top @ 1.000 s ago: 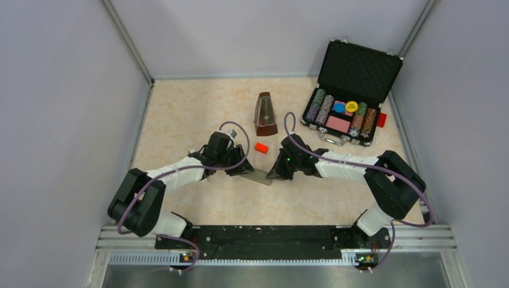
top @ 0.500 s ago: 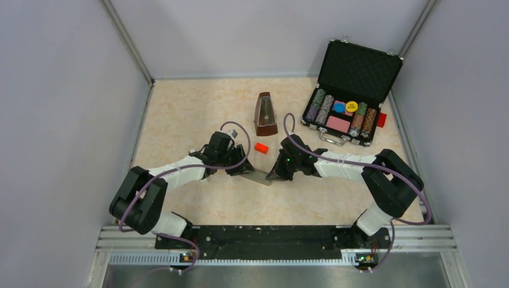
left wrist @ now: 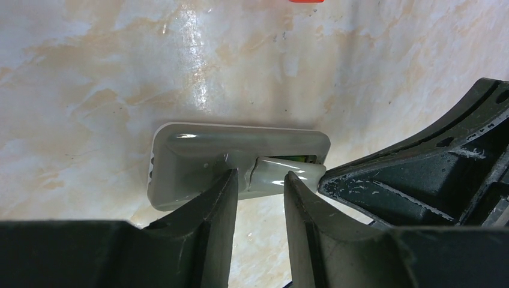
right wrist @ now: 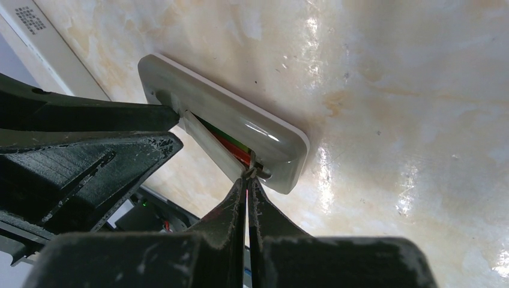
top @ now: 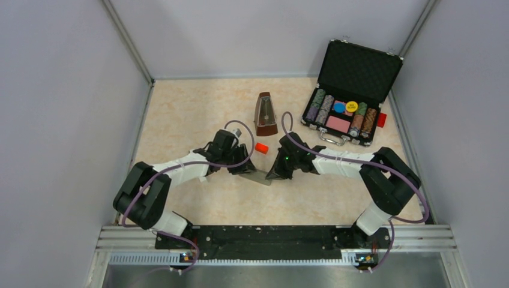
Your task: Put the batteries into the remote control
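The grey remote control (top: 259, 176) (left wrist: 198, 156) (right wrist: 240, 114) lies between both arms, back side up. Its grey cover (left wrist: 273, 175) (right wrist: 213, 150) stands ajar over the recess. A red-orange and a green battery (right wrist: 231, 145) lie side by side inside the recess, and a green sliver (left wrist: 300, 158) peeks out under the cover. My left gripper (top: 245, 168) (left wrist: 261, 180) stands part open, its fingertips resting on the remote's near edge on either side of the cover's end. My right gripper (top: 275, 174) (right wrist: 248, 179) is shut, its tips touching the cover's other end.
A chunky red-orange block (top: 261, 147) lies just beyond the remote. A brown metronome (top: 265, 114) stands behind it. An open black case of poker chips (top: 345, 114) sits at the back right. A white bar (right wrist: 36, 36) with a printed label lies behind the left gripper.
The left arm's wrist has shifted a little to the right and its forearm has swung with it. The remote and the right gripper stay where they were.
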Robot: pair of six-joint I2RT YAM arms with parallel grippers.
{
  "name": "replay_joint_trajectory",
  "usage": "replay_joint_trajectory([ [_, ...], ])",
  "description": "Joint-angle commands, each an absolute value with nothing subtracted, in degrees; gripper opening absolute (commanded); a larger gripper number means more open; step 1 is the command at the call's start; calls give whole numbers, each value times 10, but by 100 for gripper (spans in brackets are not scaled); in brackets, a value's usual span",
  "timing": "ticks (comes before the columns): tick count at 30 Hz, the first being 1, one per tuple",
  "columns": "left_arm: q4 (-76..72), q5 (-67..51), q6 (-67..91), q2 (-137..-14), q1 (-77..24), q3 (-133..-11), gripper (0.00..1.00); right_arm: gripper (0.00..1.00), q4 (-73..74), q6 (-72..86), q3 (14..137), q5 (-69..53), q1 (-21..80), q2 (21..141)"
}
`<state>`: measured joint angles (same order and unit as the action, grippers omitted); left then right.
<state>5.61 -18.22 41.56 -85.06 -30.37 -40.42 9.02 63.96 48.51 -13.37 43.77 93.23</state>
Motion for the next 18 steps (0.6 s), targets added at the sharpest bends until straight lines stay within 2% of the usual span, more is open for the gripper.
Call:
replay_joint_trajectory([
  [1, 80, -163, 395, -865, -310, -421, 39, 0, 100, 614, 516, -120, 434, 957],
  [18, 97, -164, 385, -882, -315, -425, 37, 0, 123, 567, 533, -87, 435, 970],
])
